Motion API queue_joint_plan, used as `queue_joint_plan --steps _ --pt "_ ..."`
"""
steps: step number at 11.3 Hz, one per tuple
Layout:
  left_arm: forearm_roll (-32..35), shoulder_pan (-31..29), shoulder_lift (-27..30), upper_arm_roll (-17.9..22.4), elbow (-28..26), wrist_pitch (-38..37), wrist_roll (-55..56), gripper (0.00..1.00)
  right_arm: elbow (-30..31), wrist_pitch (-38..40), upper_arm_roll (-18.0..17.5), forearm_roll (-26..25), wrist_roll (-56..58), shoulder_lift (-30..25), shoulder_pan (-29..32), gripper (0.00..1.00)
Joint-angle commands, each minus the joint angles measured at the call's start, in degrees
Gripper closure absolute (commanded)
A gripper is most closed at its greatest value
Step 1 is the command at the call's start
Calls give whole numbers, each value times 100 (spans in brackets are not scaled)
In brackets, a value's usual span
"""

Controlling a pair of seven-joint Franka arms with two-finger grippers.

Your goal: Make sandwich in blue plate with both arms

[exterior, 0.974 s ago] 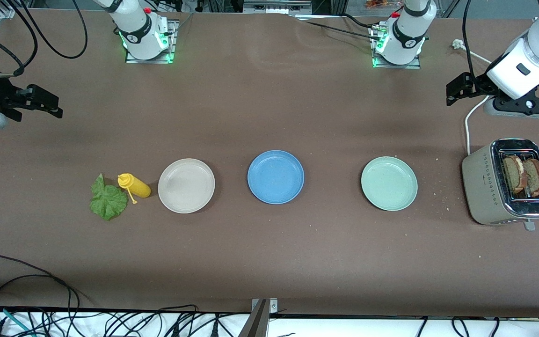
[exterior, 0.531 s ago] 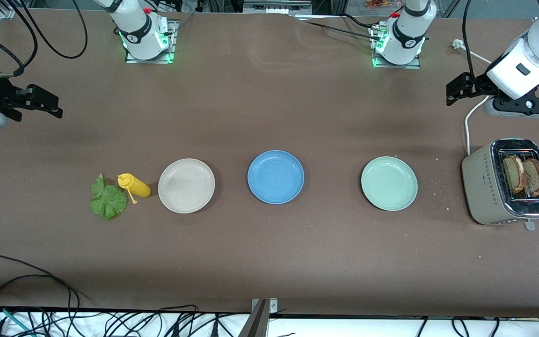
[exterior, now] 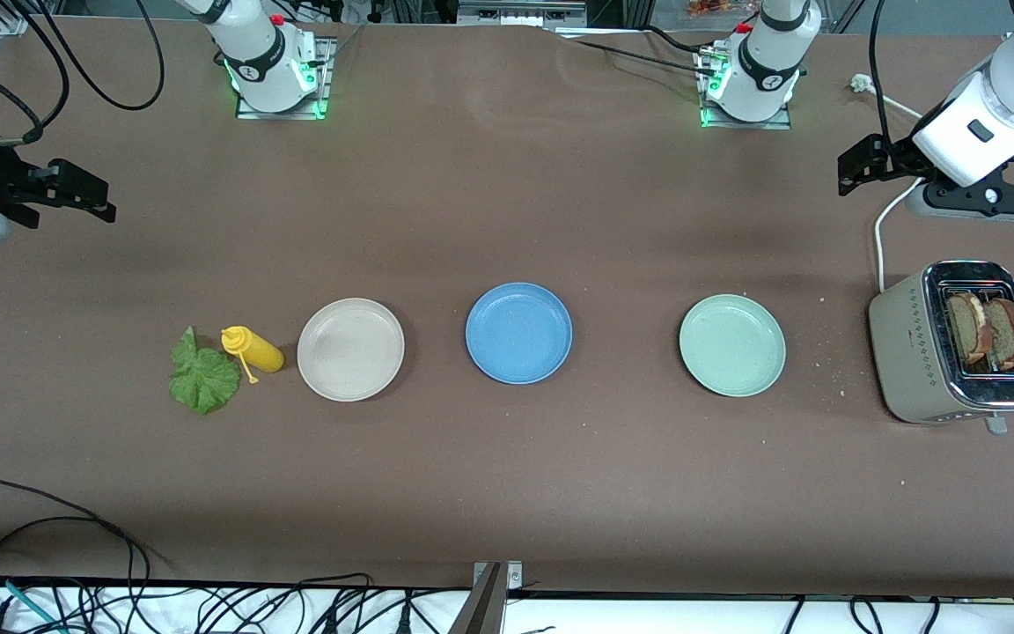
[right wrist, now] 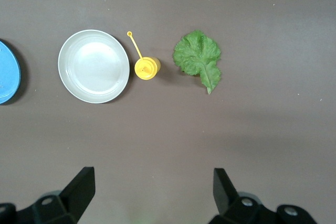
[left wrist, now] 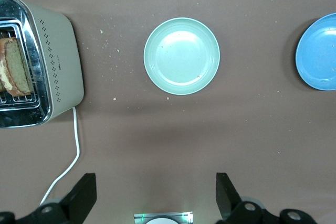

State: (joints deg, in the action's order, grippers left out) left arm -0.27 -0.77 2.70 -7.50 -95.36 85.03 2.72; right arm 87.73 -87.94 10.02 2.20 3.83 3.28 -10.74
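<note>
Brown bench (exterior: 507,493), blue plate (exterior: 518,333) bare at its middle. We see left gripper (left wrist: 155,195) and right gripper (right wrist: 152,192) apart, empty; toaster (exterior: 912,352) could tip when bread (exterior: 987,330) gets pulled.

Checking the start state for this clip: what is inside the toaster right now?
Two brown-crusted bread slices stand upright in the toaster slots, side by side, tops showing. Their lower parts are hidden inside the slots, so nothing deeper can be made out.

Robotics lab: bolted arm bases (exterior: 276,66), loose cables (exterior: 49,546).
</note>
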Motion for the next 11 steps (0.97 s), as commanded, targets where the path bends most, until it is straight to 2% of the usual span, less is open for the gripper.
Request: queue_joint_plan --steps 1,11 --pt "18 7 -16 -6 88 -110 -43 0 -63 93 26 17 74 -20 2 0" --pt "9 7 -16 -6 97 -118 -96 0 -63 84 17 52 65 -20 2 0"
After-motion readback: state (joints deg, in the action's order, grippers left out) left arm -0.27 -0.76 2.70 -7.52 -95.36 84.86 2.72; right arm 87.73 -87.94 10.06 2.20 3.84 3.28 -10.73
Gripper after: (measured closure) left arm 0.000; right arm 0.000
